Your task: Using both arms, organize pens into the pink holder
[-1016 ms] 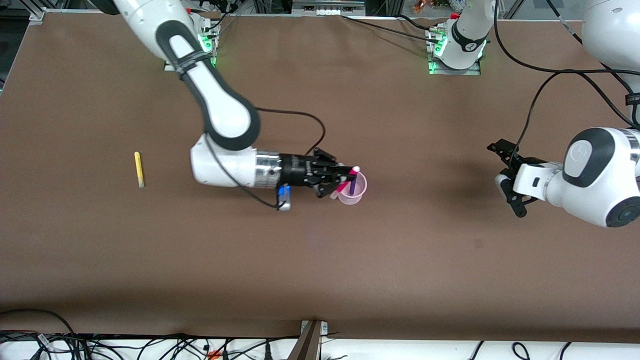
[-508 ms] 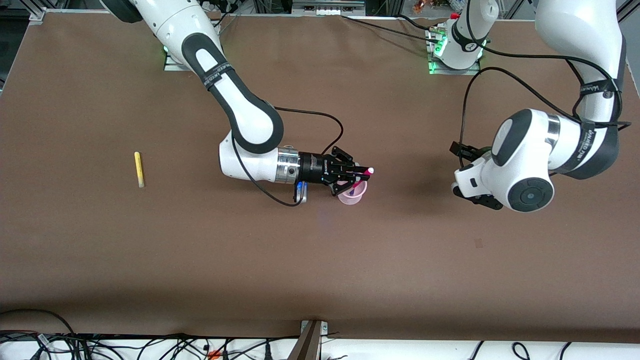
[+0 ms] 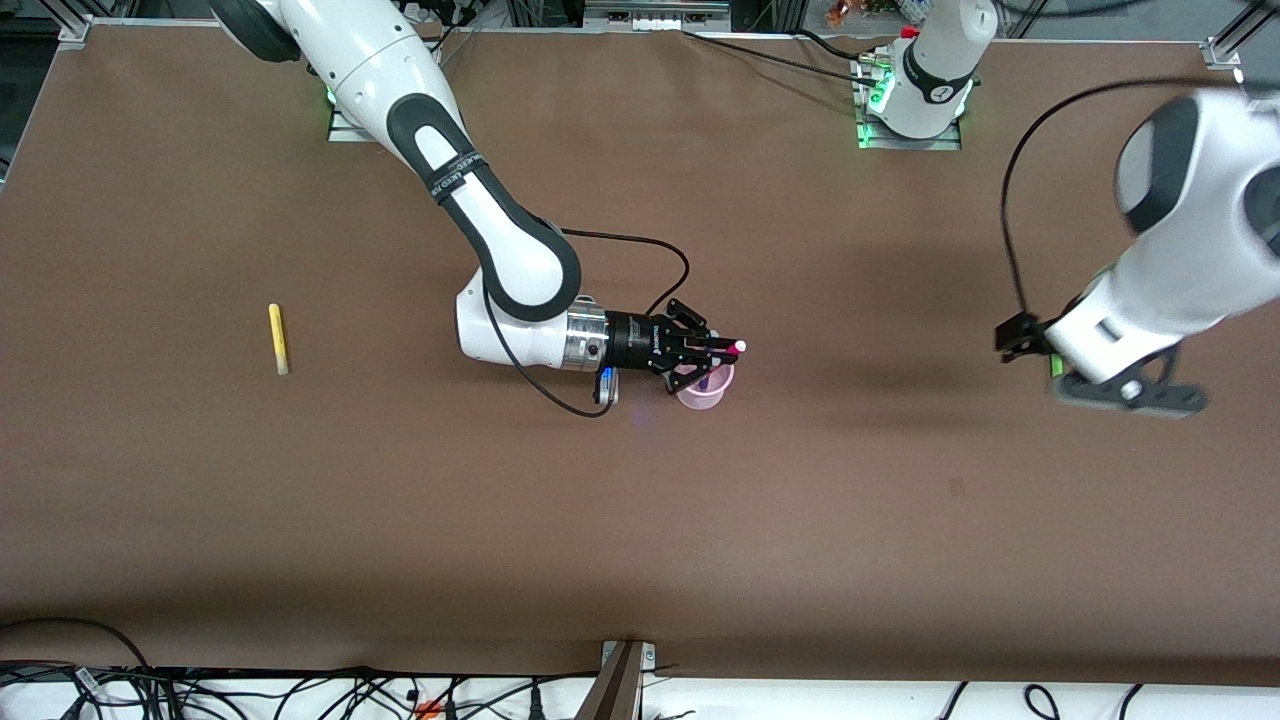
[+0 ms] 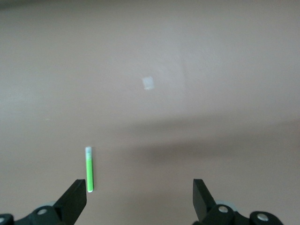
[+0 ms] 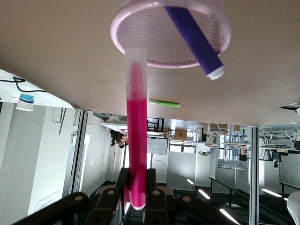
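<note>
The yellow pen [image 3: 278, 339] lies on the desk [image 3: 640, 520] at nine o'clock from the cup [image 3: 699, 396], well apart from it. My right fingers [image 3: 722, 348] pinch the pink pen [image 5: 136, 117] over the cup, its pale tip at the rim. The purple pen [image 5: 194, 40] leans inside the cup. At three o'clock from the cup, my left fingers [image 4: 139, 190] hang spread wide over the desk, with the green pen [image 4: 89, 169] lying far below them.

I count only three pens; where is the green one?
The green pen lies flat on the table toward the left arm's end, under the open left claw.
</note>
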### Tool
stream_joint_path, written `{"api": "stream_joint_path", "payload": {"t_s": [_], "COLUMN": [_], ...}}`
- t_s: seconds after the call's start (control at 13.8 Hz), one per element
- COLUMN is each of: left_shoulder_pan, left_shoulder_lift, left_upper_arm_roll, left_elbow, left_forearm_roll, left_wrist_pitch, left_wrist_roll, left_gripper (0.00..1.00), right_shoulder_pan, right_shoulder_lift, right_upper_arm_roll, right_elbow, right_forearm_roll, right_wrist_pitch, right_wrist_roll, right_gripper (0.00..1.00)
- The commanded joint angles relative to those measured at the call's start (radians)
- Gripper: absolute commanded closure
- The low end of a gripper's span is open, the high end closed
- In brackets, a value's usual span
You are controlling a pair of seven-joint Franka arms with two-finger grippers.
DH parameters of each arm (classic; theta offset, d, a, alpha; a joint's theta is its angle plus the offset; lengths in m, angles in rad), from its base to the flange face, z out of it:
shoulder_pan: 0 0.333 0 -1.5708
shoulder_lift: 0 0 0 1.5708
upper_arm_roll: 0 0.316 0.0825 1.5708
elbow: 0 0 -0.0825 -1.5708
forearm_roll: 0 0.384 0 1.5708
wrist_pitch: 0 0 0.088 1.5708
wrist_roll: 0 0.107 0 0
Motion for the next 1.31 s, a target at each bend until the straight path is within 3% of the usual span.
{"api": "stream_joint_path", "payload": {"t_s": [0.0, 0.15, 0.29, 0.51, 0.58, 0.65, 0.73, 0.87, 1.09, 1.23], "left_shoulder_pan": [0.0, -0.012, -0.006, -0.009, -0.007, -0.003, 0.0, 0.0, -0.003, -0.004], "left_shoulder_lift": [-0.177, -0.231, -0.23, -0.219, -0.218, -0.218, -0.216, -0.218, -0.219, -0.219], "left_upper_arm_roll": [0.023, 0.015, 0.014, 0.001, 0.003, 0.003, 0.006, 0.003, -0.002, -0.006], "left_elbow": [-0.155, -0.159, -0.139, -0.11, -0.11, -0.11, -0.11, -0.11, -0.108, -0.102], "left_forearm_roll": [-0.063, -0.061, -0.061, -0.061, -0.061, -0.061, -0.061, -0.061, -0.063, -0.063], "left_wrist_pitch": [0.054, 0.03, -0.1, -0.125, -0.127, -0.128, -0.128, -0.131, -0.139, -0.147], "left_wrist_roll": [-0.106, -0.109, -0.103, -0.117, -0.117, -0.117, -0.108, -0.106, -0.105, -0.105], "left_gripper": [0.0, 0.0, 0.0, 0.0, 0.0, 0.0, 0.0, 0.0, 0.0, 0.0], "right_shoulder_pan": [0.003, 0.003, 0.003, 0.0, -0.002, -0.002, -0.002, -0.006, -0.019, -0.025], "right_shoulder_lift": [0.018, 0.034, 0.053, 0.061, 0.061, 0.061, 0.061, 0.059, 0.042, 0.019], "right_upper_arm_roll": [0.005, 0.005, 0.005, 0.002, 0.002, 0.002, 0.0, 0.0, -0.007, -0.053], "right_elbow": [0.01, 0.01, 0.01, 0.011, 0.011, 0.011, 0.013, 0.011, 0.013, 0.013], "right_forearm_roll": [0.023, 0.023, 0.023, 0.021, 0.021, 0.021, 0.021, 0.021, 0.009, -0.092], "right_wrist_pitch": [0.013, 0.015, 0.013, 0.013, 0.01, 0.013, 0.013, 0.013, 0.007, 0.001], "right_wrist_roll": [-0.034, -0.058, -0.083, -0.088, -0.1, -0.115, -0.127, -0.149, -0.206, -0.21], "right_gripper": [1.0, 1.0, 1.0, 1.0, 0.89, 0.66, 0.52, 0.31, 0.17, 0.15]}}
